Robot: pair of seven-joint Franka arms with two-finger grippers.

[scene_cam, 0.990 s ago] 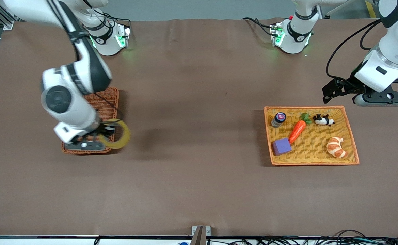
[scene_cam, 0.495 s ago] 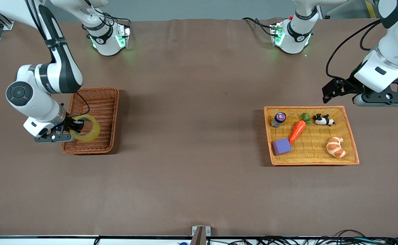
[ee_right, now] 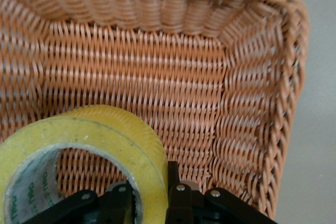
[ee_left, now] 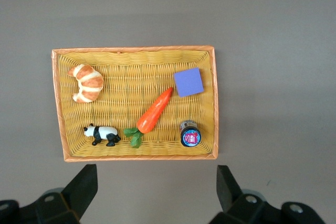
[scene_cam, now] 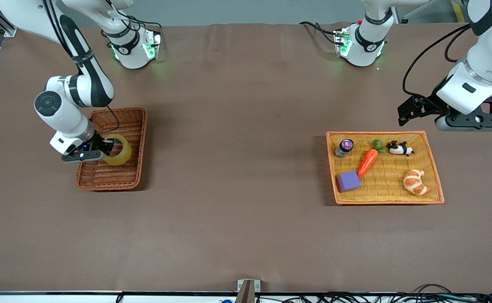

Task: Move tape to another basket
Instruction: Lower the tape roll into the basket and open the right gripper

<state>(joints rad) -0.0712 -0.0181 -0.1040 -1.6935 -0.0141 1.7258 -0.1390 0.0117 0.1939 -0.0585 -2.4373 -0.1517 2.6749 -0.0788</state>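
At upper left of the front view, the right arm bends down from its base, its wrist turned sideways, and the right gripper (scene_cam: 102, 148) hangs inside the reddish-brown basket (scene_cam: 138, 145), fingers clamped on the wall of the yellow tape (scene_cam: 118, 150), which sits tilted over the basket's woven floor. At the frame's right edge the left arm waits, the left gripper (ee_left: 155, 187) spread wide over bare brown tablecloth (scene_cam: 237, 168) just above the orange-yellow tray (scene_cam: 437, 172) holding a carrot (scene_cam: 367, 162), croissant (scene_cam: 414, 182), toy panda (scene_cam: 400, 148), purple block (scene_cam: 348, 181) and small jar (scene_cam: 344, 147).
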